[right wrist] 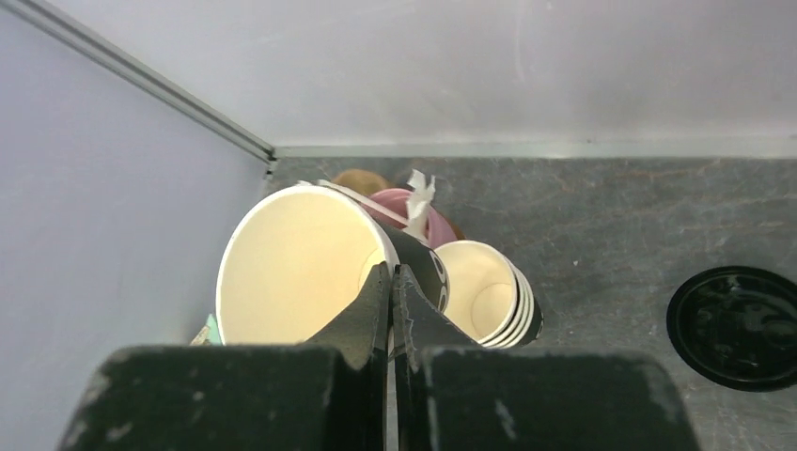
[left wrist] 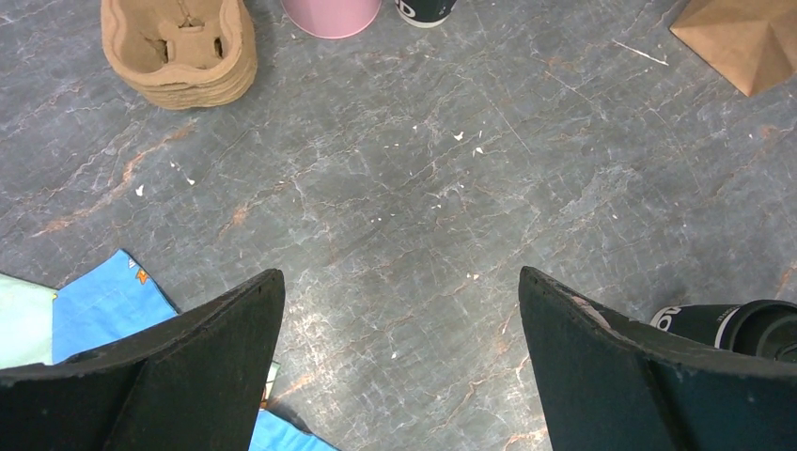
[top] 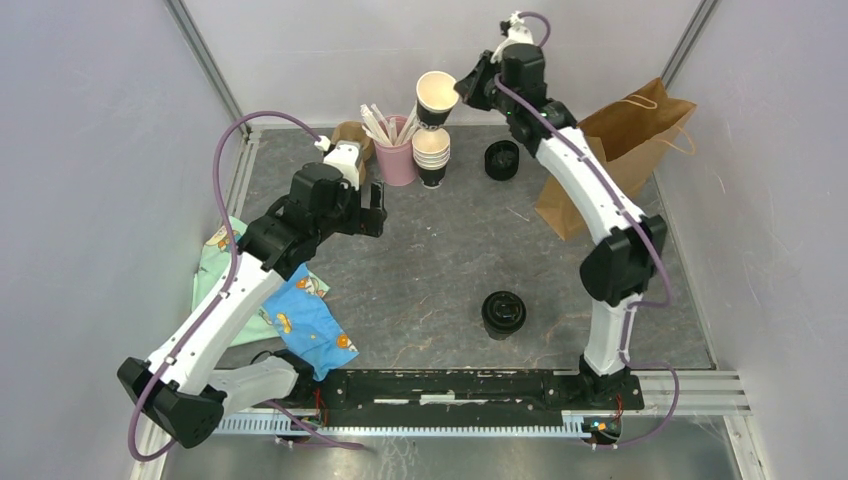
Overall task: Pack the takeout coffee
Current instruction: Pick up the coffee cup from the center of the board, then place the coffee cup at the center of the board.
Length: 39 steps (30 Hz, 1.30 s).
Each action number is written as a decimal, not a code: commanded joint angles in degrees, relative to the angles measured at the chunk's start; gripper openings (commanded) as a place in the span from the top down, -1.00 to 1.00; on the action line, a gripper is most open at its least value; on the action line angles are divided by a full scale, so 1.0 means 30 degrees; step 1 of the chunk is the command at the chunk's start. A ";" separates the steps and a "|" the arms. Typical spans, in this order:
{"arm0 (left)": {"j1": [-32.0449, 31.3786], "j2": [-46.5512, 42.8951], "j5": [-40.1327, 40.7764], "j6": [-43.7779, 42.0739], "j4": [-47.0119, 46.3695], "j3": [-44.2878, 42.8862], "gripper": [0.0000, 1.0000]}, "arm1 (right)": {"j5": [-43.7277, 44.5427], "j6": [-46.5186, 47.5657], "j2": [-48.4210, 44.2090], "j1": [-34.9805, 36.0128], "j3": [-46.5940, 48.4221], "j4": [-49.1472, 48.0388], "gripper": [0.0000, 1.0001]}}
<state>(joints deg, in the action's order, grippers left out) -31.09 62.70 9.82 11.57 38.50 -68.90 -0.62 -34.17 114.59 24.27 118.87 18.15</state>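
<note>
progress: nothing packed yet. right pincer [right wrist: 393, 282] clamped on lidless cup [right wrist: 291, 282], above the cup stack [right wrist: 489, 296]; left pincer [left wrist: 399, 274] wide open, takeout coffee [top: 503, 312] beside its right finger, outside brown bag [top: 620, 150].

Left arm [top: 225, 305] reached forward, elbow bent, wrist pitched down. Left gripper [left wrist: 399, 277] hung with jaws spread wide, nothing between fingers. Right arm [top: 588, 185] stretched far out and raised (wrist tipped down too). Right gripper [right wrist: 392, 280] clamped tight, pinching wall of lidless cup [right wrist: 291, 268]: one finger inside rim, other outside, cup tilted just ahead of fingertips.
</note>
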 commanded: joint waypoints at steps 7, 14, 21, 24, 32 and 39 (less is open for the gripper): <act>0.0117 0.1577 -0.1310 0.3280 -0.0690 -0.2723 -0.99 | -0.4983 0.4912 -0.8340 -0.0529 -0.8096 0.0888 1.00; 0.0167 0.2299 -0.3958 0.6273 -0.0368 -0.3198 -0.99 | -0.7532 0.6943 -1.3330 -0.0525 -1.8329 -0.0227 1.00; 0.0167 0.1250 -0.5617 0.8595 -0.1187 -0.1513 -0.99 | -0.7143 0.8509 -1.4844 -0.0530 -2.3273 -0.2276 1.00; 0.0168 0.1655 -0.7047 0.8748 -0.1390 -0.1969 -0.99 | -0.7560 0.8534 -1.4696 -0.0516 -2.3879 -0.2475 1.00; 0.0169 0.2362 -0.7032 0.8990 -0.0683 -0.3066 -0.99 | -0.7476 0.8655 -1.5431 -0.0509 -2.5150 -0.2649 0.91; 0.0168 0.2079 -0.6827 0.8492 -0.0536 -0.2674 -0.99 | -0.6925 0.8949 -1.4944 -0.0529 -2.4235 -0.2118 0.42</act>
<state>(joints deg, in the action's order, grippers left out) -30.83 70.22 -9.74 36.01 37.60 -75.70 -22.46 -9.10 69.71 22.76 43.46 12.75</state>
